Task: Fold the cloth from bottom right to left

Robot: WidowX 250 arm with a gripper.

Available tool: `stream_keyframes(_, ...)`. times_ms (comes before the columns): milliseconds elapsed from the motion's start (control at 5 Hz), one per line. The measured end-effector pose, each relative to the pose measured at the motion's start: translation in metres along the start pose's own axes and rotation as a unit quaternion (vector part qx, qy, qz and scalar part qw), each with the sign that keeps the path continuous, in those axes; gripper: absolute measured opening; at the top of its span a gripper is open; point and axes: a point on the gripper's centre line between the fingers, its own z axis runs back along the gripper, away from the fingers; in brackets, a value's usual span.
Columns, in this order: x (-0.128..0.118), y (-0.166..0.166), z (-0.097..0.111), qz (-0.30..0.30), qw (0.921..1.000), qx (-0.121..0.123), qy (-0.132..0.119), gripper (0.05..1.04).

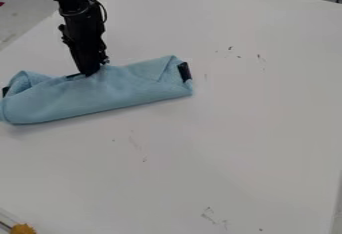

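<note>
Claw (pixel 90 73): you see it at the upper long edge of the cloth, left of the cloth's middle; its tip merges with dark material there, so you cannot tell how far open it is or whether it has hold of anything.
Arm (pixel 81 25): black, coming down from the top edge of your view, which cuts it off.
Cloth (pixel 100 95): light blue, folded into a long band slanting across the left half of your view; the left edge just clips its left end, and its folds hide its inner layers from you.
Dark patches: one at the cloth's right end (pixel 185 71), another at its left end (pixel 5 91), partly covered.
Desk (pixel 234 143): white, with small dark marks.
Yellow-orange thing (pixel 23 229): cut off at your bottom left; you cannot make out what it is.
</note>
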Motion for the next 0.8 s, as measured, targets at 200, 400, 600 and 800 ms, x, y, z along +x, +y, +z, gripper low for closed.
stream_keyframes(200,-0.002,-0.002,0.001,-0.001,1.0,-0.005,0.007,0.478)
stream_keyframes(400,0.0,-0.001,0.023,0.005,1.0,0.004,-0.003,0.782)
stream_keyframes(600,0.01,0.003,0.057,0.002,0.9993,0.034,-0.012,0.997)
stream_keyframes(800,0.011,-0.006,0.069,-0.001,0.9995,0.031,-0.002,1.004)
